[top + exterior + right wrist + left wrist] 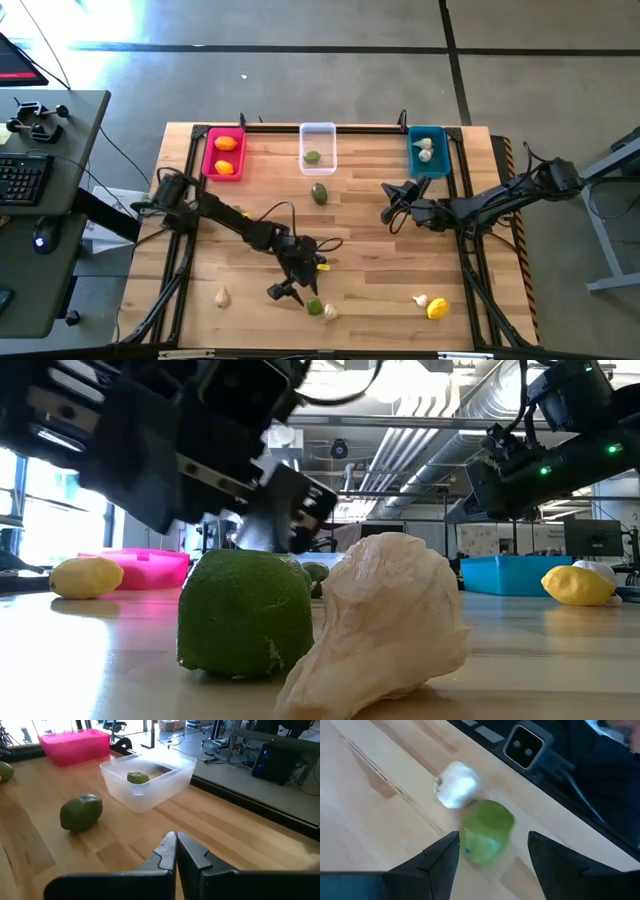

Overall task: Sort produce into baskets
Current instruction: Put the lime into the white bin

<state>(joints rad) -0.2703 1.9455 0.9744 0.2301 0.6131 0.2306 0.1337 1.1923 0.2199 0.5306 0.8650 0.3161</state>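
Garlic bulb (375,625) and green fruit (245,615) sat closest to the low camera, touching each other near the tabletop's (350,250) front edge.

Left tool (492,855) hovered just above that pair, fingers spread wide, nothing gripped. Green fruit lay between and slightly ahead of its fingers; garlic bulb just beyond, touching the fruit.

Right tool (176,851) was pinched closed and empty, waiting mid-table. Ahead of it: a second green fruit (81,812) loose on the wood, then the clear basket (150,777) with one green piece in it.

Step, as I read it: left arm lining up to pick the green fruit, destination probably the clear basket. Next move needs a straight descent with the fingers straddling the fruit only. The bulb is in contact, so it may get nudged or pinched along.

Sorted so far: pink basket (223,152) held two orange pieces, teal basket (428,150) held whitish bulbs. Loose, all well away from the left tool: a garlic bulb (222,296) to one side, a yellow fruit (437,309) with a small bulb beside it to the other. Less than half done.

Surface was light wood planks, black rail round the edge. Room behind: open workshop, exposed ceiling ducts, desks, monitors, grey floor.
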